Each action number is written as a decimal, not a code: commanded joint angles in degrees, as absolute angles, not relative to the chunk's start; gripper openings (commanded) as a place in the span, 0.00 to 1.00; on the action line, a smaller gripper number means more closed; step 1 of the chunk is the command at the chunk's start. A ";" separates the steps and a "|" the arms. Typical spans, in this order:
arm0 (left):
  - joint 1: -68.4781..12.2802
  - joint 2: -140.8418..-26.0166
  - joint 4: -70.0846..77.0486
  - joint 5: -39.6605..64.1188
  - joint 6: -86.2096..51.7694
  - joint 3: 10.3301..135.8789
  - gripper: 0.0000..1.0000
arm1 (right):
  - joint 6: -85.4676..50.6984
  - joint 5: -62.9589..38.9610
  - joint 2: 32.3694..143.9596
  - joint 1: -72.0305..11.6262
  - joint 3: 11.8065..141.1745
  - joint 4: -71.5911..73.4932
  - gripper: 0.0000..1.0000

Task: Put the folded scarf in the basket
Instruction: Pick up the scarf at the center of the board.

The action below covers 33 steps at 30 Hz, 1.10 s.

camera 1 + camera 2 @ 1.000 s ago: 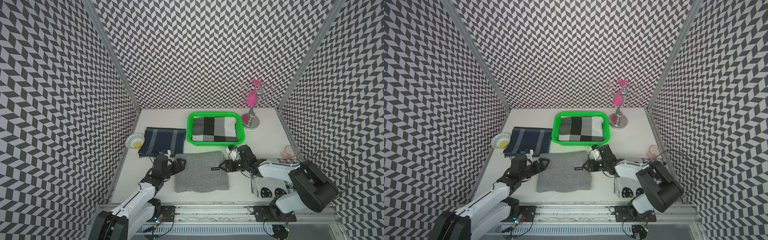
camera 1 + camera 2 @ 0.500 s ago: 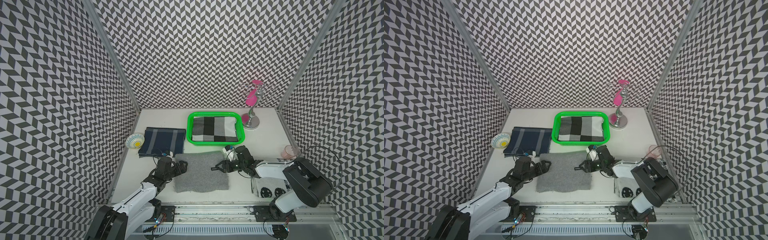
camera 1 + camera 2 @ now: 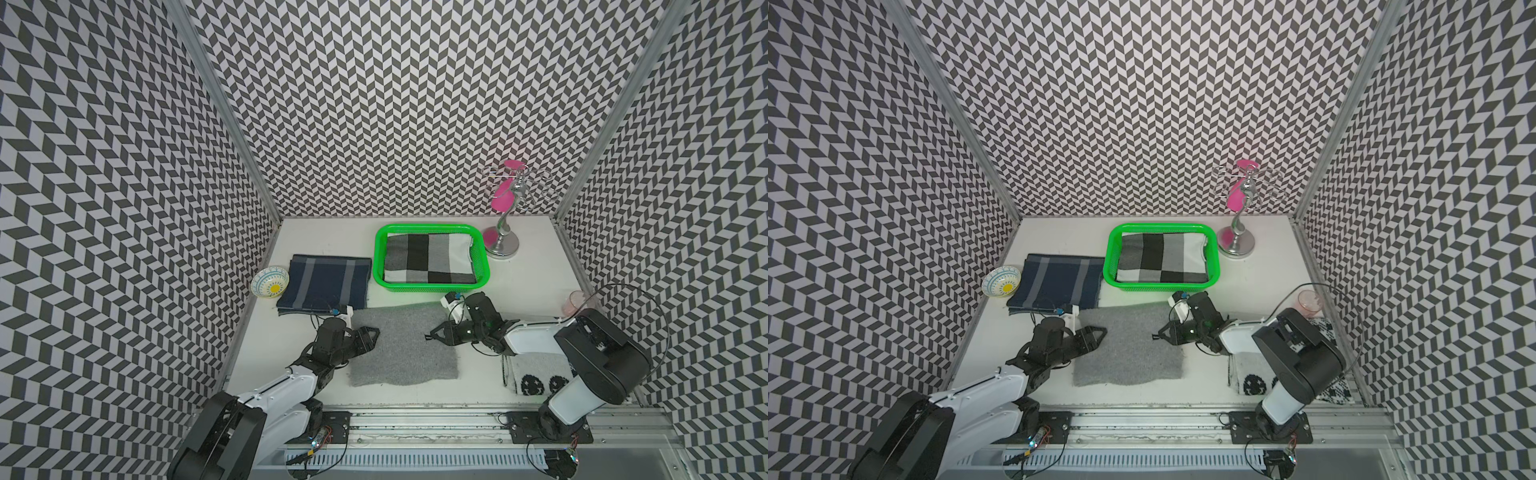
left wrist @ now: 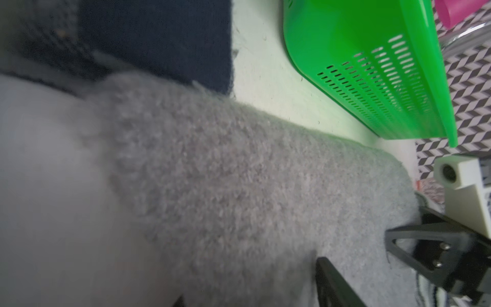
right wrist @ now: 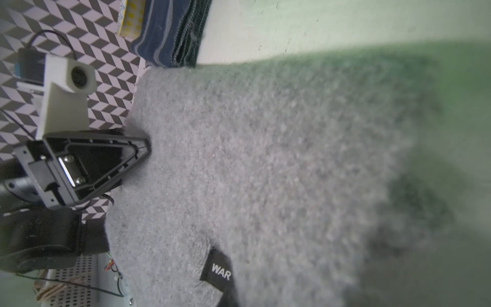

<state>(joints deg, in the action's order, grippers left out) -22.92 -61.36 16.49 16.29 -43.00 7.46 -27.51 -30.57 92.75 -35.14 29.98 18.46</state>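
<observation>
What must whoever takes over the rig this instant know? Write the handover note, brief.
Left pincer: at the left edge of the grey fuzzy folded scarf; grip unclear.
Right pincer: at its right edge; grip unclear.
Scarf lies flat on the white table, robot-side of the bright green perforated plastic basket, which holds a black, white and grey checked cloth.
Done: both pincers placed. Left: grip, lift, lay scarf in basket.

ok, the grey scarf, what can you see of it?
The grey scarf is fuzzy knit, folded into a rough rectangle with a wavy near edge, lying flat on the table in front of the basket, not in it. A black tag reads WAR. The left gripper and right gripper rest on its opposite side edges.
</observation>
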 commanded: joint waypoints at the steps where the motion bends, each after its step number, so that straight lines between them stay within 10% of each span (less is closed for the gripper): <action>1: -23.79 -64.26 19.00 21.00 -43.06 5.88 0.49 | -27.48 -31.35 94.27 -35.53 31.00 20.19 0.17; 8: -25.10 -63.01 17.20 20.72 -40.71 10.19 0.01 | -27.24 -29.56 89.10 -35.60 29.98 19.29 0.00; 24: -37.43 -53.86 2.50 12.07 -39.59 28.53 0.00 | -24.82 -19.87 60.43 -35.60 33.36 -0.19 0.00; 33: -36.45 -63.61 -2.77 10.78 -33.08 47.58 0.00 | -19.52 -15.07 61.80 -30.21 47.95 -10.02 0.00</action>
<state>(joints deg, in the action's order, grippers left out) -36.95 -61.06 -1.48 11.55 -36.88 41.93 -23.09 -17.10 59.92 -32.80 42.33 -8.38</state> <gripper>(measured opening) 0.103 0.120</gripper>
